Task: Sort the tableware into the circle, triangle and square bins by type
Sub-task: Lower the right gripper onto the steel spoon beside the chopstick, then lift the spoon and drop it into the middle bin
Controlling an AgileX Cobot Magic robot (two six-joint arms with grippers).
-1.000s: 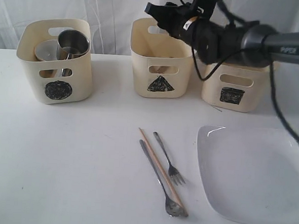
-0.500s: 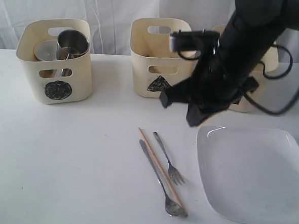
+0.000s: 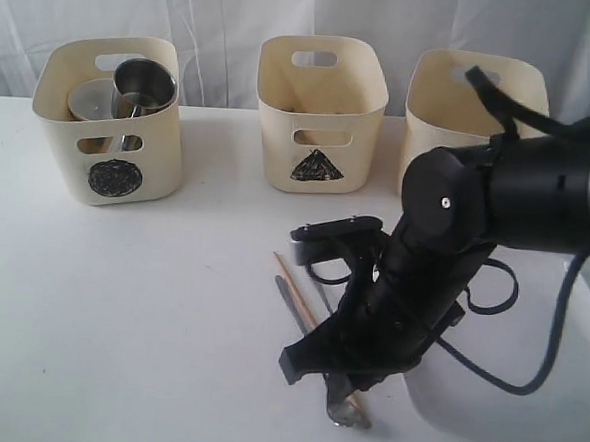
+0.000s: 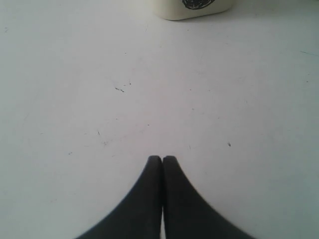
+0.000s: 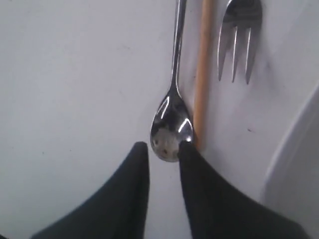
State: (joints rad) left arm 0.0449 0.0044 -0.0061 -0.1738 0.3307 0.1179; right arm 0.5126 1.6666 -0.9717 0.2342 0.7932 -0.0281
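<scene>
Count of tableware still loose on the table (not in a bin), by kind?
steel spoon: 1
wooden chopstick: 1
steel fork: 1
white plate: 1
Total: 4

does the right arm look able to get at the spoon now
Probably yes: the right gripper hangs open at the bowl of the spoon with nothing covering it, though the chopstick lying right beside the spoon may get caught too.
</scene>
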